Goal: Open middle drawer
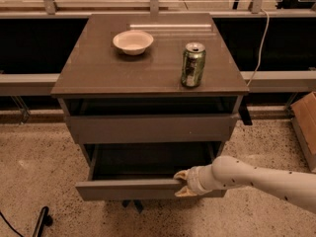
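Note:
The middle drawer (128,189) is a wide, shallow grey-brown drawer with a plain flat front. It stands pulled well out of the cabinet, and its dark inside (148,160) shows. My gripper (180,183) is at the right part of the drawer's front. One pale finger (180,174) lies over the top edge and the other lies against the front face. The white arm (247,176) reaches in from the lower right. The taller top drawer (148,128) is above, pushed in. The lowest drawer is hidden under the open one.
On the cabinet top (98,73) stand a white bowl (133,41) and a green can (193,64). A cardboard box (306,117) is on the floor at the right. A black wheeled object (42,221) is at the lower left. A rail runs behind the cabinet.

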